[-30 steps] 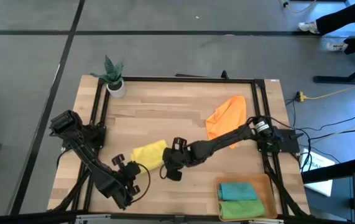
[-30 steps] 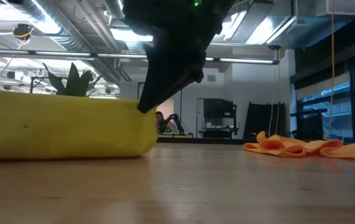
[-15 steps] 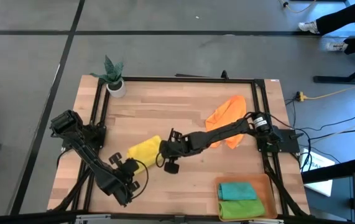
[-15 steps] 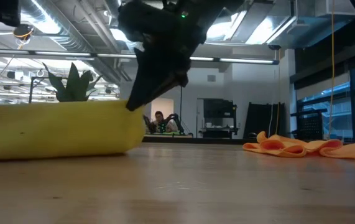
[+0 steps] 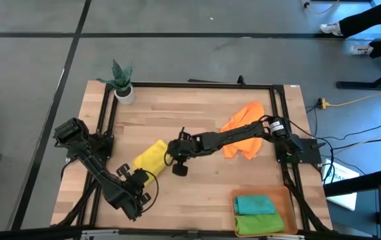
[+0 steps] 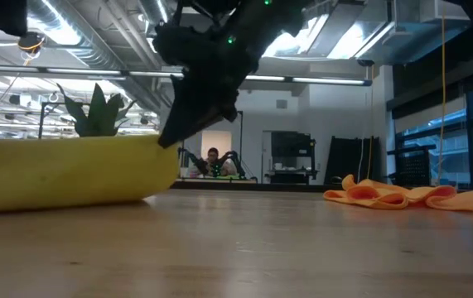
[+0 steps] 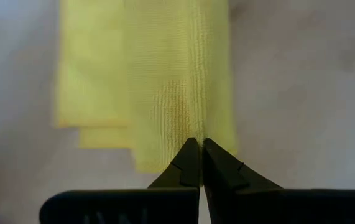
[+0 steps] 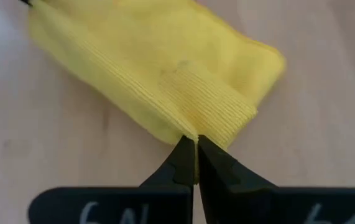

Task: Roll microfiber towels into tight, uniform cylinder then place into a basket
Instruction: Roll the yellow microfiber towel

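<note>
Midway across the wooden surface point(image 5: 197, 193), toward its left edge, lies the yellow towel point(image 5: 149, 159) — each end pinched by fingers closed on cloth: left gripper point(image 7: 199, 163), right gripper point(image 8: 193, 160). Uneven pulling could skew the folded towel. Teal and green towels sit in the basket point(image 5: 287, 200); the orange towel point(image 5: 243, 127) waits near the right edge.

The whole worktop point(image 5: 197, 120) is seen from straight above, and level across its surface from table height. The yellow towel point(image 5: 149, 159) is viewed very near by both wrist cameras, and is shared by all four views.
</note>
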Controlling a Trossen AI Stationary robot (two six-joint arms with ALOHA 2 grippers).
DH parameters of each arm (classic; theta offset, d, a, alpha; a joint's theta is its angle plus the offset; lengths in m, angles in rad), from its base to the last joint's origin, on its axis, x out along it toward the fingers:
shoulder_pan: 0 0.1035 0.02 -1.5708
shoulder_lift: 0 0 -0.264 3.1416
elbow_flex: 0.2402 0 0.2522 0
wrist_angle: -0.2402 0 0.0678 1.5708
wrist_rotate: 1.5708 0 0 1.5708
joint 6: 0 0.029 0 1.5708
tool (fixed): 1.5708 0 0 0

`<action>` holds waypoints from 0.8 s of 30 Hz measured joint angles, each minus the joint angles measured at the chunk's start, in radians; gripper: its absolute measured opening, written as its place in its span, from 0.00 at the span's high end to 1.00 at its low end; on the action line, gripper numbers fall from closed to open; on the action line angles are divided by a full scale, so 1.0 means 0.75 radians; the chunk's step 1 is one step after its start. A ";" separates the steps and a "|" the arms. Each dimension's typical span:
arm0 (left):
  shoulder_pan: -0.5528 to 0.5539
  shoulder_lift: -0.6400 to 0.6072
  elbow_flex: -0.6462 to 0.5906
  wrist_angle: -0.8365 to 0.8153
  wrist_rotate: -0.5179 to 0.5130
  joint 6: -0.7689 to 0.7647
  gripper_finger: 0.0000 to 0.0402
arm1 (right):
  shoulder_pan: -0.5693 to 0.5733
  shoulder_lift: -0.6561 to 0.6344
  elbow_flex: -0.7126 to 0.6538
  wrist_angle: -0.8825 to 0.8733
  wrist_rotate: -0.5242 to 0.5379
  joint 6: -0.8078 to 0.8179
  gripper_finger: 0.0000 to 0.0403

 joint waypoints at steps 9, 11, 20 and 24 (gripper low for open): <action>-0.075 0.000 0.000 0.308 0.021 0.104 1.00 | 0.126 -0.007 0.000 -0.110 -0.202 0.066 0.98; -0.095 0.000 0.000 0.364 0.021 0.105 1.00 | 0.163 -0.007 0.000 -0.123 -0.206 0.084 0.98; -0.136 -0.027 0.001 0.412 -0.006 0.191 1.00 | 0.242 -0.046 0.000 -0.093 -0.107 0.146 0.98; -0.126 -0.032 0.001 0.301 -0.050 0.157 1.00 | 0.204 -0.049 0.000 -0.070 0.008 0.145 0.98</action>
